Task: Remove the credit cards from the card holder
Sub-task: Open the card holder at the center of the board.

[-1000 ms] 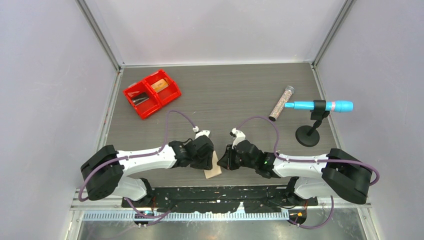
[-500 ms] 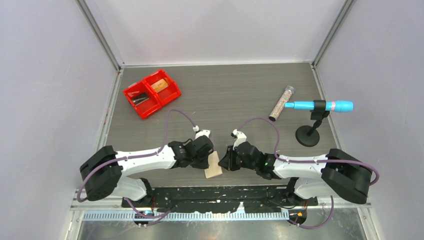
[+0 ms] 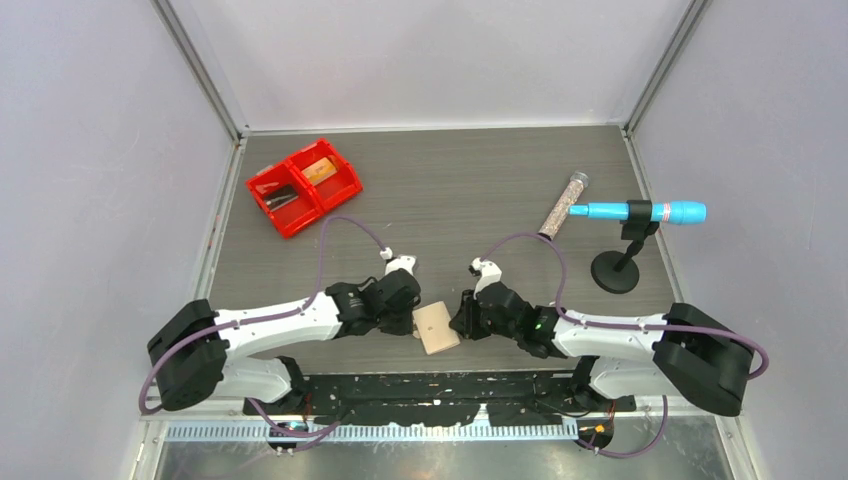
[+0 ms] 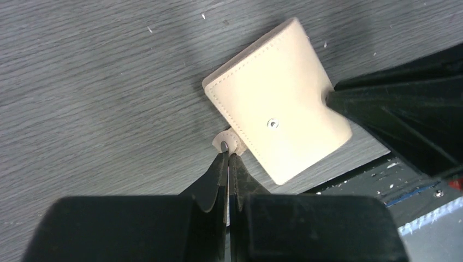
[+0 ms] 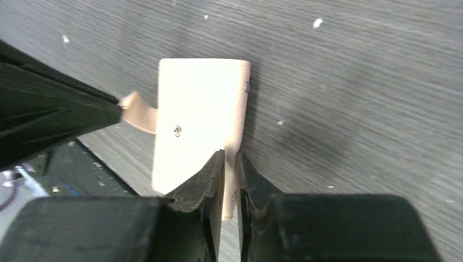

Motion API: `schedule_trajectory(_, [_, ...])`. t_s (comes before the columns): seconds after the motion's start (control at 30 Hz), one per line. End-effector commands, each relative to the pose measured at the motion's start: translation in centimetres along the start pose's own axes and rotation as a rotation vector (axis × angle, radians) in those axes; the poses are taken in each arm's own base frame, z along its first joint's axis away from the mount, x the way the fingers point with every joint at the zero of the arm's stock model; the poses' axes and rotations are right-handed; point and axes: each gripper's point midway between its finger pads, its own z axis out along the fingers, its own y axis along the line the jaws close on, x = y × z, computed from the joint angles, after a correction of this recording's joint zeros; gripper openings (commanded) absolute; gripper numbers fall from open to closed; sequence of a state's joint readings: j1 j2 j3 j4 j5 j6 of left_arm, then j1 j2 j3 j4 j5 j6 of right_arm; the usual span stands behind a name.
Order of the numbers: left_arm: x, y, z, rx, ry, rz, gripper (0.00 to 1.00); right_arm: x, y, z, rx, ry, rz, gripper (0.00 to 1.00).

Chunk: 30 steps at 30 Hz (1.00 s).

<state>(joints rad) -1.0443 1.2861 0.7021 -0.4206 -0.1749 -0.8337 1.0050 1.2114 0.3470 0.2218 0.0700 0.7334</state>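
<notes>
The tan card holder [image 3: 436, 327] lies folded shut near the table's front edge, between my two grippers. My left gripper [image 3: 412, 322] is shut on its small snap tab [image 4: 229, 143], with the holder's stitched face [image 4: 278, 109] just beyond the fingertips. From the other side, my right gripper [image 3: 458, 325] is opening at the holder's thin edge [image 5: 230, 155]. The right wrist view shows the holder's face [image 5: 196, 109] and the tab [image 5: 139, 113] held by the left fingers. The credit cards are hidden.
A red two-compartment bin [image 3: 333, 192] at the back left holds a dark flat item and a tan piece. A glitter tube [image 3: 564, 207] and a blue marker on a black stand [image 3: 640, 212] sit at the right. The black front rail [image 3: 440, 385] lies just in front of the holder.
My left gripper has shut on the snap tab. The holder has turned from a narrow, edge-on look to lying broader and shifted slightly right. The right gripper has started to open at its edge.
</notes>
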Motion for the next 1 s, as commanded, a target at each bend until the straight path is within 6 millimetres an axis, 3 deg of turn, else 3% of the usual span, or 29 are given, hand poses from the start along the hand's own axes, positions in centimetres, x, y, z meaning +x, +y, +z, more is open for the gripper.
schedule_trajectory(0.0, [-1.0, -0.6, -0.8, 0.076, -0.059, -0.045, 0.00, -2.3, -0.8, -0.7, 0.074, -0.061, -0.051, 0.28])
schedule_trajectory(0.03, [-1.3, -1.0, -1.0, 0.116, -0.077, -0.062, 0.00, -2.7, -0.9, -1.0, 0.090, -0.062, -0.064, 0.39])
schedule_trajectory(0.17, [-1.8, -2.0, -1.6, 0.225, -0.125, -0.130, 0.00, -3.3, -0.7, -1.8, 0.123, -0.052, -0.088, 0.66])
schedule_trajectory(0.3, [-2.3, -2.3, -2.3, 0.272, -0.163, -0.146, 0.00, -3.3, 0.0, -2.0, 0.111, -0.043, -0.092, 0.86])
schedule_trajectory(0.7, [-2.3, -2.4, -2.7, 0.309, -0.185, -0.147, 0.00, -1.0, 5.0, -0.6, 0.060, 0.027, -0.145, 0.93])
schedule_trajectory(0.97, [-2.1, -2.5, -2.7, 0.317, -0.182, -0.145, 0.00, 0.1, 5.5, 0.2, 0.097, 0.040, -0.163, 0.94])
